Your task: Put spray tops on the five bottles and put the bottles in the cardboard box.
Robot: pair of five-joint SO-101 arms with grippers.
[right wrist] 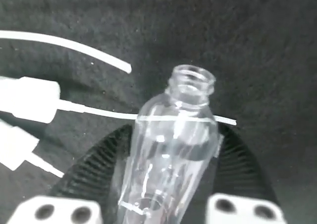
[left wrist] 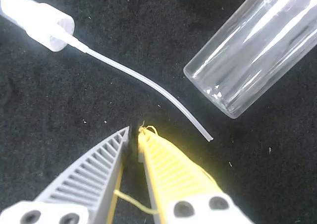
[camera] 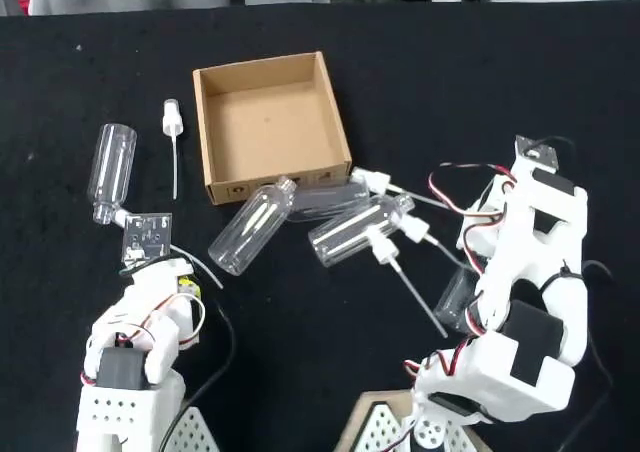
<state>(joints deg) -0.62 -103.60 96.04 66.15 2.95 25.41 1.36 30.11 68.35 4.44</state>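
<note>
Bottle about to be gripped: clear and uncapped, its open neck pointing away from the wrist and its base cut off at the frame edge. From above, just a patch of it shows beneath the right arm, at the near right of the table.
Hard to see: the left arm's circuit board covers part of the head of the closest spray top, so from above only its curved tube and part of its white head are visible. The bottle against the box is overlapped by its neighbours and its outline is faint.
Right claw: dark fingers closing on both sides of the bottle.
Left claw: grey and yellow fingers drawn to a narrow slit, tips almost meeting, gripping nothing, near the tube's loose end.
Closest spray top: its white head is partly cut off by the frame. Its tube ends just beside the base of the lying bottle.
Cardboard box: open-topped, far centre.
Other bottles: far-left bottle lies well left of the box; right-hand bottle lies near the box's near right corner.
Loose spray tops: lone top sits just left of the box; clustered tops lie right of the box's near corner, among the bottle necks.
</note>
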